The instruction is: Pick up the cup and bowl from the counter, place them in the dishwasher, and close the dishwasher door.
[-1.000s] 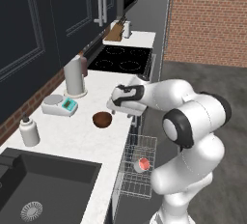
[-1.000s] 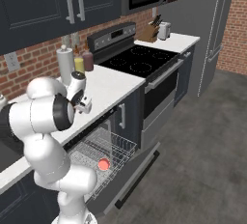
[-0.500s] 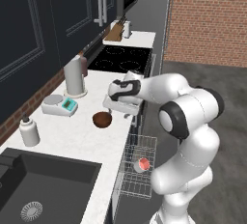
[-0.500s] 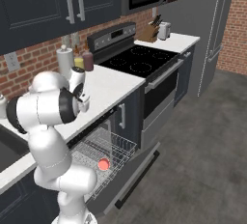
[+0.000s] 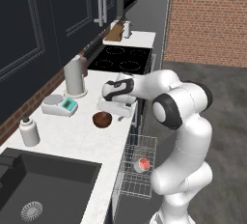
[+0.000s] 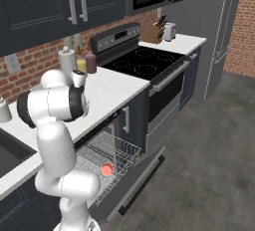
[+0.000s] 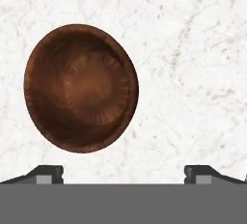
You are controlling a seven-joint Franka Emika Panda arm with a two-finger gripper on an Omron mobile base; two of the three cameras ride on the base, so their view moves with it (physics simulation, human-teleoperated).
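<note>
Gripper [image 7: 123,172] wide open above bench [image 7: 193,49]; bowl [image 7: 81,88] lies off-centre toward one finger, apparently untouched.

From my hand camera the gripper [image 7: 123,174] hangs with its fingertips spread wide over the counter [image 7: 193,73]. The bowl [image 7: 81,88] sits off toward the left fingertip, with bare stone all round it. Behind the bowl stand a kitchen scale [image 5: 60,105] and a grey canister [image 5: 74,77], both well apart from it.
</note>
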